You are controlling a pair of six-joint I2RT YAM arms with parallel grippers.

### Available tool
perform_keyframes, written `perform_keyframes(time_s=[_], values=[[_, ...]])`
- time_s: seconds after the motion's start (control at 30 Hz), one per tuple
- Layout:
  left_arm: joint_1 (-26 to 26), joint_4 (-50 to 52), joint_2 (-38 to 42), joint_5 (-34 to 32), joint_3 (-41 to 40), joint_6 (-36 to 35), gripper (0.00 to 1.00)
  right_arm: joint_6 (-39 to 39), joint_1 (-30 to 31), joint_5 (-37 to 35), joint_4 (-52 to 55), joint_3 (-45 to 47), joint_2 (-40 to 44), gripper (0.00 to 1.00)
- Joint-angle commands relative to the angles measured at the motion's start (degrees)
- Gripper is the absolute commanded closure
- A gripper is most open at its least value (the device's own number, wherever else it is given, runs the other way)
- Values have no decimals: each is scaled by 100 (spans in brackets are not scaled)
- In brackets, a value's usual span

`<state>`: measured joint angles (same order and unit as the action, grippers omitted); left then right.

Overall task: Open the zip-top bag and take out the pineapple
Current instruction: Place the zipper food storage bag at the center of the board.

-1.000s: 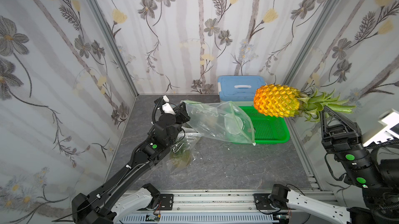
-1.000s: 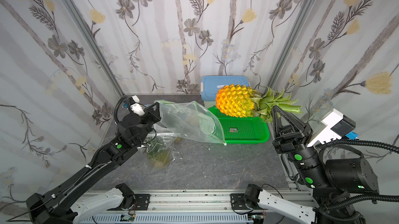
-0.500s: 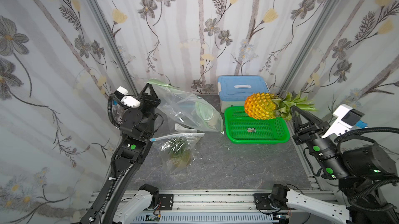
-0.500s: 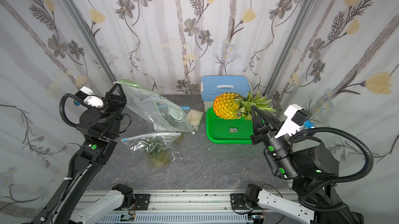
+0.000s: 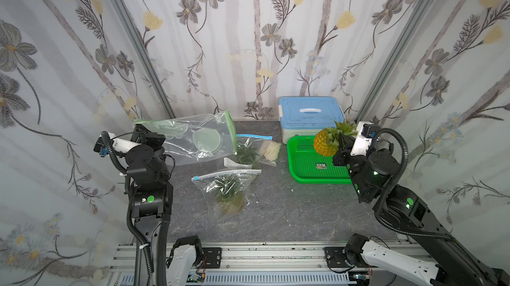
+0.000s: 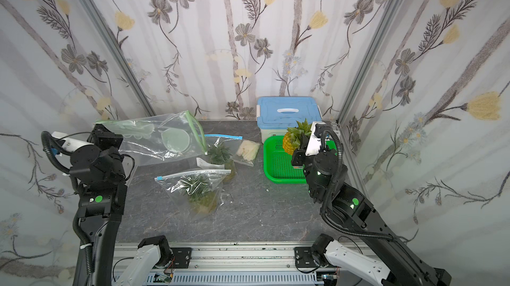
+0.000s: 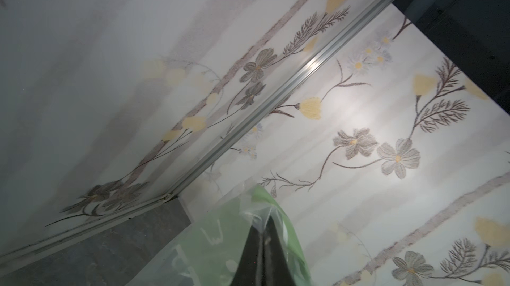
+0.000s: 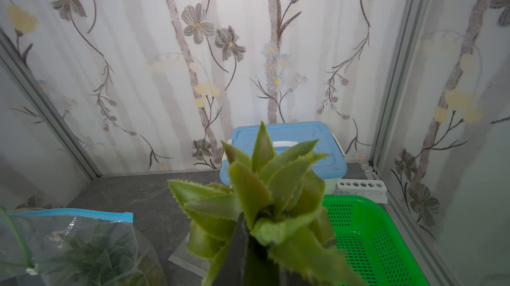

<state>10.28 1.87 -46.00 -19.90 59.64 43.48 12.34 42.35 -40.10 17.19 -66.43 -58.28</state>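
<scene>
Since a second ago the arms have drawn apart. The right gripper (image 5: 343,144), clenched on the leafy crown, has lowered the pineapple (image 5: 325,144) over the back of the green tray (image 5: 314,181). The left gripper (image 5: 139,130), pinched on the emptied zip-top bag (image 5: 198,141), has carried it to the left wall.

Bare grey stone-patterned table (image 5: 289,215) lies open between the arms near the front rail. A slider bag (image 5: 229,188) and a smaller bag (image 5: 256,148), both clear and crinkled, lie mid-table. A blue-lidded box (image 5: 309,110) sits against the back wall, behind the perforated tray.

Only the right wrist view shows a white holed rack (image 8: 361,188) by the right wall and the crown's serrated leaves. The left wrist view shows dark fingers (image 7: 248,259) pressed together on green-edged film.
</scene>
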Motion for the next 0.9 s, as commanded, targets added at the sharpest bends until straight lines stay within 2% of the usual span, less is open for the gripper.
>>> perform_keyframes(time_s=[0.0, 0.17, 0.37, 0.5, 0.73, 0.87], values=[[369, 420, -8, 291, -245, -156, 100, 315, -558, 794, -203, 10, -475, 100], [828, 605, -215, 634, -778, -101, 100, 575, -1172, 1346, -113, -3, -1324, 100], [964, 874, -671, 616, -1014, -526, 100, 672, -1542, 1953, -364, -31, -2074, 100], [1046, 1076, -1011, 729, -1058, -461, 100, 708, -1687, 2146, -473, -174, -2583, 100], [1056, 2008, -1305, 146, -1013, -339, 100, 691, -1815, 2447, -803, -494, -3600, 100], [1107, 2287, -1606, 106, -1117, -139, 100, 667, -1825, 2459, -1020, -649, -3974, 100]])
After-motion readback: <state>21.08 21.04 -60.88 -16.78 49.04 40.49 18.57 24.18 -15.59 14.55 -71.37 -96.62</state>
